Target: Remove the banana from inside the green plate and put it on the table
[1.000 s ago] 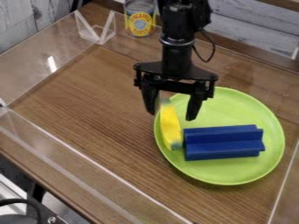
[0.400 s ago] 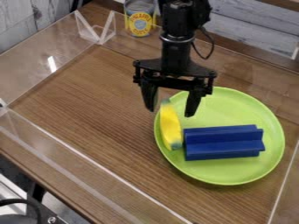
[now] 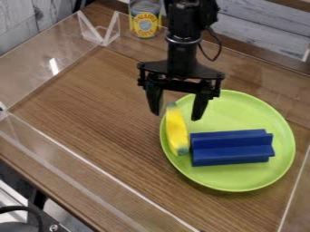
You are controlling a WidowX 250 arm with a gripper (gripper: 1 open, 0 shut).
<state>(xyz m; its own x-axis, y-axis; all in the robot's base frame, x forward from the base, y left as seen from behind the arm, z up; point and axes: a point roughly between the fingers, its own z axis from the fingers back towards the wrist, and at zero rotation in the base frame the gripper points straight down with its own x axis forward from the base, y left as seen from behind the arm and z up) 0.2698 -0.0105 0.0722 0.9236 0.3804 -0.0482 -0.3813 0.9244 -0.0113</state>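
Observation:
The yellow banana [image 3: 177, 131] lies inside the green plate [image 3: 260, 118], along its left side, touching the blue ridged block [image 3: 233, 148] beside it. My gripper [image 3: 177, 107] hangs open just above the banana's far end, with one black finger on each side of it. Nothing is held between the fingers. The brown wood-grain table [image 3: 91, 100] stretches to the left of the plate.
Clear acrylic walls [image 3: 54, 59] run round the table edges. A yellow-labelled can [image 3: 145, 20] and a clear acrylic stand [image 3: 97, 32] sit at the back. The plate's right rim lies close to the right wall.

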